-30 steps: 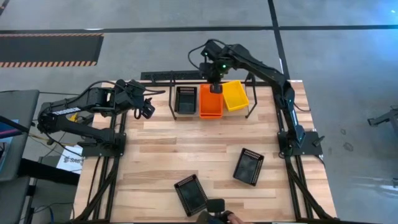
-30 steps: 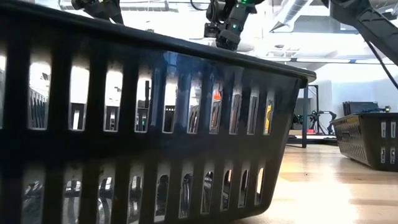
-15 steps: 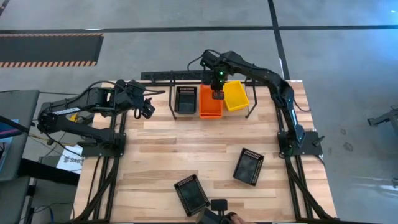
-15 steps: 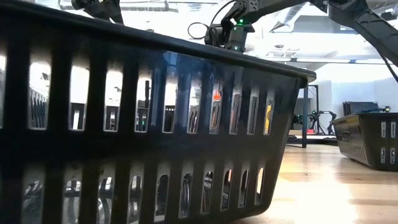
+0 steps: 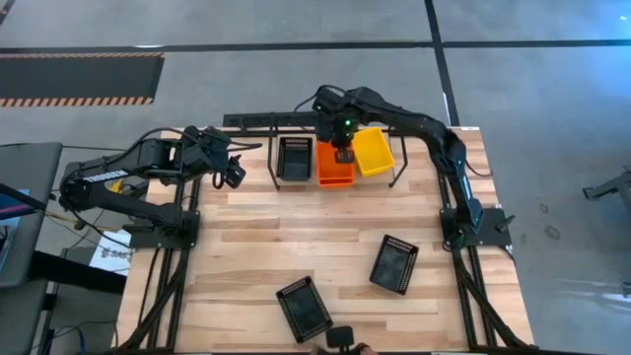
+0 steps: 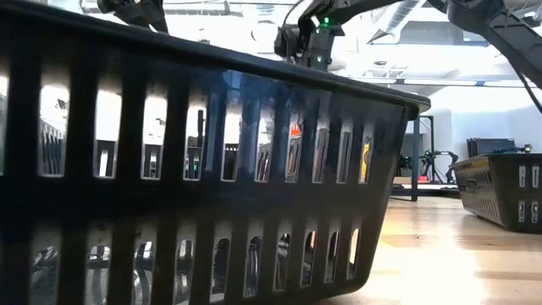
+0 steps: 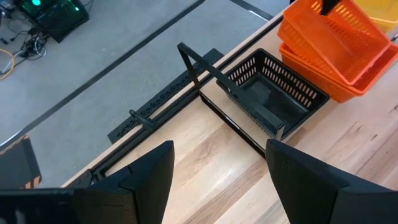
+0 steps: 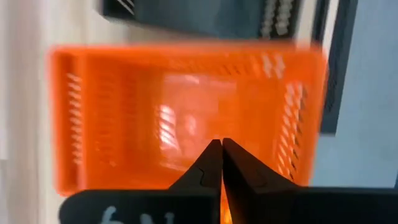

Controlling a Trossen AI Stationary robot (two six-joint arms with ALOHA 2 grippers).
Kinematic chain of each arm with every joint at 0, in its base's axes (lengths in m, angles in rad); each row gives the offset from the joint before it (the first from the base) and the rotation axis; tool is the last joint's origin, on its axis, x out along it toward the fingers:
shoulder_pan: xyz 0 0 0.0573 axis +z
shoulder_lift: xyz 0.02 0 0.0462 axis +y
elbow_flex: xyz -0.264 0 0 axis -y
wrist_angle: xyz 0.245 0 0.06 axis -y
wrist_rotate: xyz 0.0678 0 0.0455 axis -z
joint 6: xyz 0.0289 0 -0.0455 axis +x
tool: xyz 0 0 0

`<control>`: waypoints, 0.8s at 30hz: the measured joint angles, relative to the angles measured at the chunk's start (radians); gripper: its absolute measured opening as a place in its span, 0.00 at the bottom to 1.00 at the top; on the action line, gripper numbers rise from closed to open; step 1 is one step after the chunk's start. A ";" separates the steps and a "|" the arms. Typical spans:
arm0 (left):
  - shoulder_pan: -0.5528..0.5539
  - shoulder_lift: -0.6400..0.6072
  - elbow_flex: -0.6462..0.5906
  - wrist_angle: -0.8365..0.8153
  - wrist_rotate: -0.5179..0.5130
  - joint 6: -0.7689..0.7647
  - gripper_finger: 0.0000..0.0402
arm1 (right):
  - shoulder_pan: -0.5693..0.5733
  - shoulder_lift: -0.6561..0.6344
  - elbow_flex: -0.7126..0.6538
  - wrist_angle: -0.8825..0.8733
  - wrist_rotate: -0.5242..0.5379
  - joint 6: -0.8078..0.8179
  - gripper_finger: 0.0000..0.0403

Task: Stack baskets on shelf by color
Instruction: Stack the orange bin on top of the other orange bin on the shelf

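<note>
The shelf [image 5: 272,166] stands at the table's far edge. It holds a black basket [image 5: 294,158], a stack of red-orange baskets [image 5: 330,174] and a yellow basket [image 5: 375,151] side by side. The top red-orange basket [image 7: 336,37] sits tilted on the one below it. My right gripper [image 5: 342,152] is shut and points down into that top basket [image 8: 124,112]. Two more black baskets [image 5: 394,264] [image 5: 304,308] rest on the table near its front. My left gripper [image 7: 217,168] is open and waits left of the shelf [image 7: 205,81]. My right gripper [image 8: 222,149] is shut, with nothing between its fingers, and points down from above over the inside of the top red-orange basket. I cannot tell whether its tips touch the basket's floor.
In the low view one black basket [image 6: 212,169] fills the foreground and the other [image 6: 500,191] sits at the right. A small dark object [image 5: 340,336] shows at the table's near edge. Bare wood lies between the shelf and the two loose baskets.
My right gripper has moved a little toward the table's near edge, over the middle of the red-orange stack, and has stayed shut. The dark object and the hand at the near edge are still in the picture.
</note>
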 joint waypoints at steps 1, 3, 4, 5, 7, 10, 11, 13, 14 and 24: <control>0.000 0.000 0.000 0.000 0.000 0.000 0.60 | 0.011 -0.007 0.000 0.007 0.000 -0.009 0.09; 0.000 0.000 0.000 0.000 0.000 0.000 0.60 | 0.029 -0.012 0.000 0.017 0.024 -0.024 0.11; 0.000 0.000 0.000 0.000 0.000 0.000 0.60 | 0.036 -0.012 0.000 0.025 0.049 -0.025 0.12; 0.000 0.000 0.000 0.000 -0.001 0.000 0.60 | 0.041 -0.011 0.000 0.034 0.074 -0.027 0.14; 0.000 0.000 0.000 0.000 -0.001 0.000 0.60 | 0.049 -0.010 0.000 0.037 0.110 -0.033 0.16; 0.000 0.000 0.000 0.000 -0.001 0.000 0.60 | 0.051 -0.010 0.000 0.057 0.169 -0.050 0.18; 0.000 0.000 0.000 0.000 -0.001 0.001 0.60 | 0.052 -0.010 0.000 0.064 0.185 -0.052 0.19; 0.000 0.000 0.000 0.000 -0.001 0.001 0.60 | 0.052 -0.010 0.000 0.078 0.206 -0.053 0.20; 0.000 0.000 0.000 0.000 -0.001 0.001 0.60 | 0.052 -0.010 0.000 0.082 0.214 -0.053 0.21; 0.000 0.000 0.000 0.000 -0.007 0.009 0.60 | 0.084 -0.010 0.000 0.080 0.318 -0.057 0.21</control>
